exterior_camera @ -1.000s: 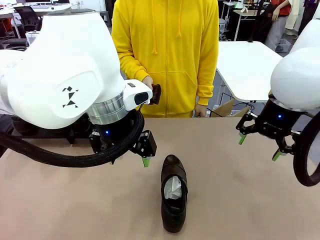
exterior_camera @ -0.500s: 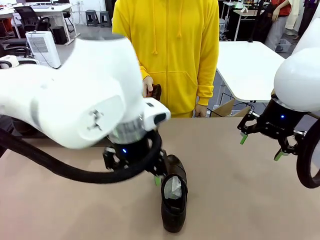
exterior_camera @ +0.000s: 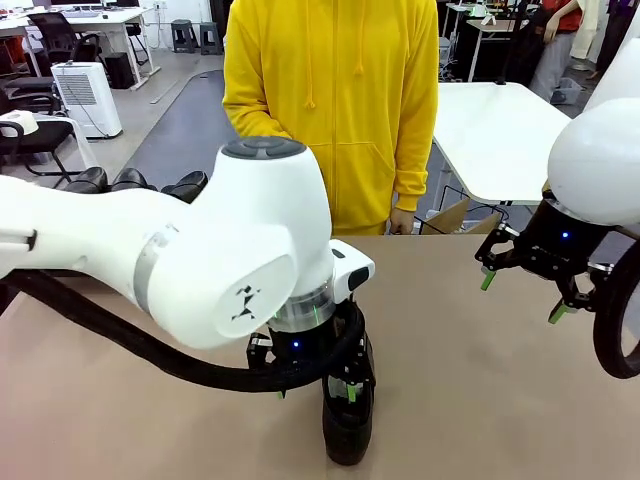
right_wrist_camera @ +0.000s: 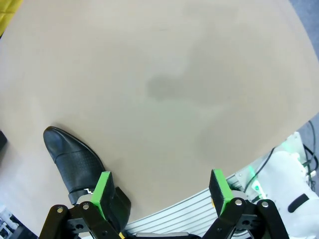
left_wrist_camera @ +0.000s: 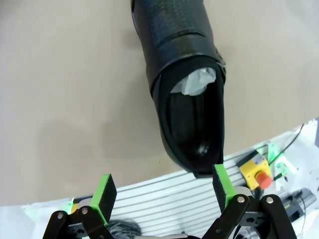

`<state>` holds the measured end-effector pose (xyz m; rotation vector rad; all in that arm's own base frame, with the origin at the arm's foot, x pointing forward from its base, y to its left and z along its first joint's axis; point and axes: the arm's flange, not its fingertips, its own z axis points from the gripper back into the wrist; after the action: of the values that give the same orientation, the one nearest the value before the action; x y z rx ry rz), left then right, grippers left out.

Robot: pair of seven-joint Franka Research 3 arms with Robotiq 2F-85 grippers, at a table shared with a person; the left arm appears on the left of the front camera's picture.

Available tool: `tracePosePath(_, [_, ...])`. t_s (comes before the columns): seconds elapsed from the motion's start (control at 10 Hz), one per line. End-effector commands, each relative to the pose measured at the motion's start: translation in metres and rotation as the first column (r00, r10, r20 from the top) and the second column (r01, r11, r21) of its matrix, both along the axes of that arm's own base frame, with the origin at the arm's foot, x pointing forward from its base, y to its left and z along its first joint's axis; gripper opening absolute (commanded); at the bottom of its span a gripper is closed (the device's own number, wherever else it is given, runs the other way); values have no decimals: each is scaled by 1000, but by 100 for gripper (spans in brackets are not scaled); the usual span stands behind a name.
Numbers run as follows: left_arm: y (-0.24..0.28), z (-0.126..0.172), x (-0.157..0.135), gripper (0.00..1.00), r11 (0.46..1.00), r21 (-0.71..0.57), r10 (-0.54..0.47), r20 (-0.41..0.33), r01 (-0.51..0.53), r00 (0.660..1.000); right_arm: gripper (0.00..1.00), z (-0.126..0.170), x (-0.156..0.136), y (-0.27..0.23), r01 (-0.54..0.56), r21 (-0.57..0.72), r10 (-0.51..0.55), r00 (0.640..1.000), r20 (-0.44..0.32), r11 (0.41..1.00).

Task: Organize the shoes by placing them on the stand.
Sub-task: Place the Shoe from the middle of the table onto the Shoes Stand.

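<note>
left gripper spread wide, bent low over the glossy black shoe stuffed with white paper, near the table's near edge, right gripper spread, raised by the right edge

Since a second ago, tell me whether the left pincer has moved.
Yes. The left pincer swung rightward and nearer, from beside the shoe to over it, open.

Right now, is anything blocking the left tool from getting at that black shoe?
Nothing visible does. The left tool hangs open just above the black shoe, with only bare table around it. The shoe's opening faces the tool, white paper tucked inside.
</note>
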<state>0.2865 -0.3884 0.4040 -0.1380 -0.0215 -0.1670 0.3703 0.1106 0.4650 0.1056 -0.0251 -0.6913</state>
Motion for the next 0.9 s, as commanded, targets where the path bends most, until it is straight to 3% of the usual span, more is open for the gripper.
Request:
tracePosePath(0.0, [-10,-11,1,100,999,27,45,37,-46,998,100,0,-2,0,-8,-3,8,1000,9,1000])
tracePosePath(0.8, [-15,-50,23,100,985,92,142,19,-143,990,100,0,-2,0,-8,-3,8,1000,9,1000])
